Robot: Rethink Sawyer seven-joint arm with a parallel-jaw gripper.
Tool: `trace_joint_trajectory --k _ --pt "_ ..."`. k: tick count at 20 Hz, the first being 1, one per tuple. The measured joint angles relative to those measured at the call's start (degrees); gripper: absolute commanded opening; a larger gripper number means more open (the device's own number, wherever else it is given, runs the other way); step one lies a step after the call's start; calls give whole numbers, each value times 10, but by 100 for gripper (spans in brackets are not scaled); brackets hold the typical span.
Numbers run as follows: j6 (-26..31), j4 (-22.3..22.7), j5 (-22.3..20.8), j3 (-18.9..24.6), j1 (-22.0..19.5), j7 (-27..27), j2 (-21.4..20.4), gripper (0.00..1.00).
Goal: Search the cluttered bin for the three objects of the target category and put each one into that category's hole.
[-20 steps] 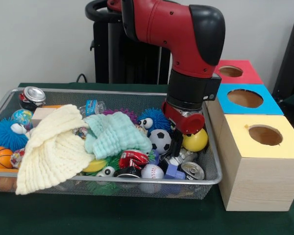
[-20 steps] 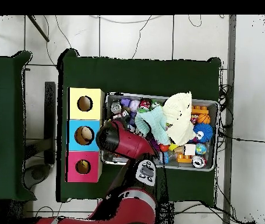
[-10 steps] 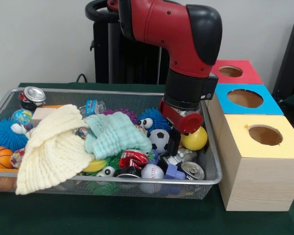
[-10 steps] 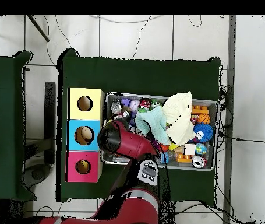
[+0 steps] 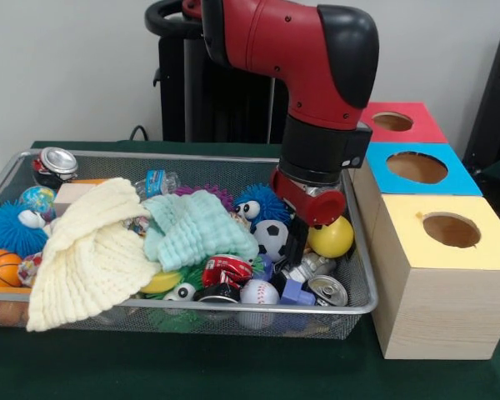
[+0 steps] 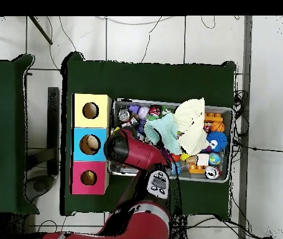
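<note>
Gripper (image 5: 297,250) down among the clutter in the wire bin (image 5: 362,275).
No label readable; silver can (image 5: 327,290) sits roughly upright, lid facing up; cannot tell the gripper's state.

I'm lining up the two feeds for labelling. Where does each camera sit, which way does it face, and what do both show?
Front view: across the table, facing the robot; shows the wire bin, the red arm and gripper among toys.
Overhead view: above, looking straight down; the arm reaches in from the bottom edge.
Shared: bin, arm, cream cloth, three coloured boxes.
</note>
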Motion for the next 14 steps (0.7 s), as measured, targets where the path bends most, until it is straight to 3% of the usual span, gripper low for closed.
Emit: trace_joint_trajectory --k 14 --pt "16 0 0 -9 14 0 -18 0"
